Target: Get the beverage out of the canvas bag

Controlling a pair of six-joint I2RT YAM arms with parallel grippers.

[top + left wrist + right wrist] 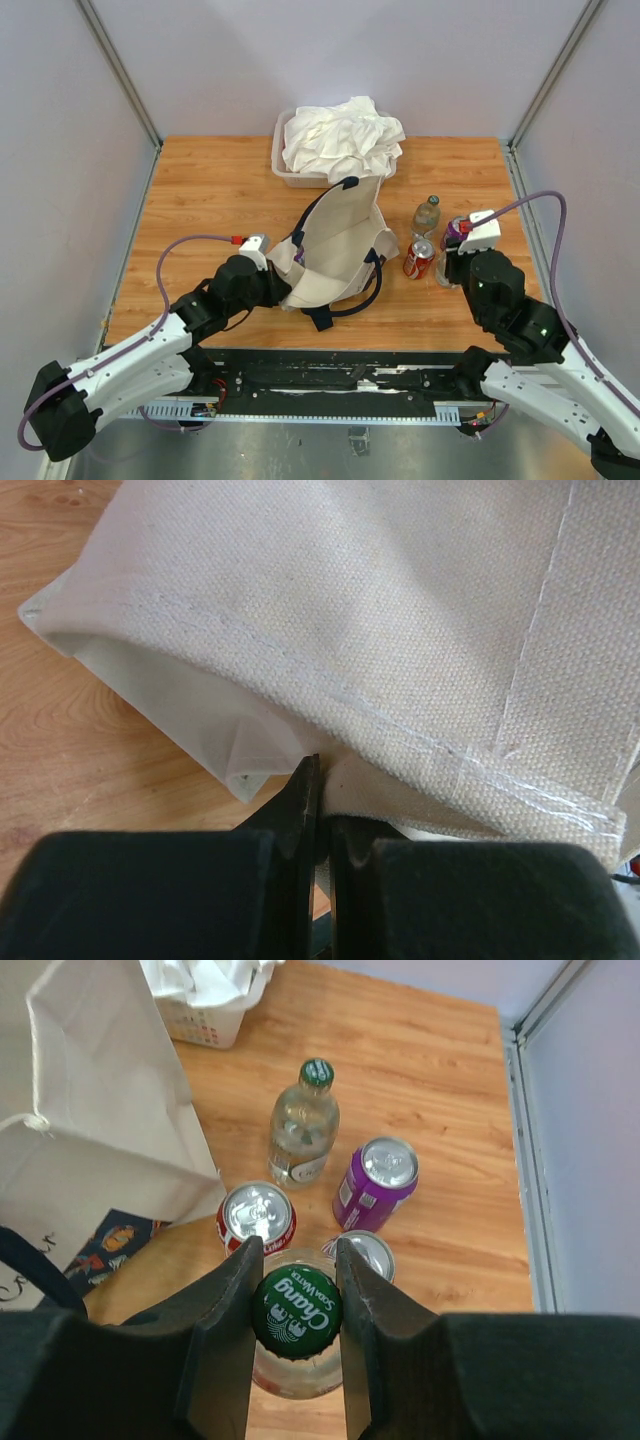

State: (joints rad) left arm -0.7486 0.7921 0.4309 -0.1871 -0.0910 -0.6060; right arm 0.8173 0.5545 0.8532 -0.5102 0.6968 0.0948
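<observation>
Two holds: left gripper [318,770] pinched tight on the canvas bag [335,250] left hem to anchor it, right gripper [297,1252] clamping the green-capped bottle [296,1312], outside the bag by the red can [256,1215], held in the air above the bench [210,190].

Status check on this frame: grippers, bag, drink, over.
Left gripper shut on canvas bag edge. Right gripper shut on green-capped bottle, outside the bag, beside red can and purple can. Nothing blocking.
</observation>
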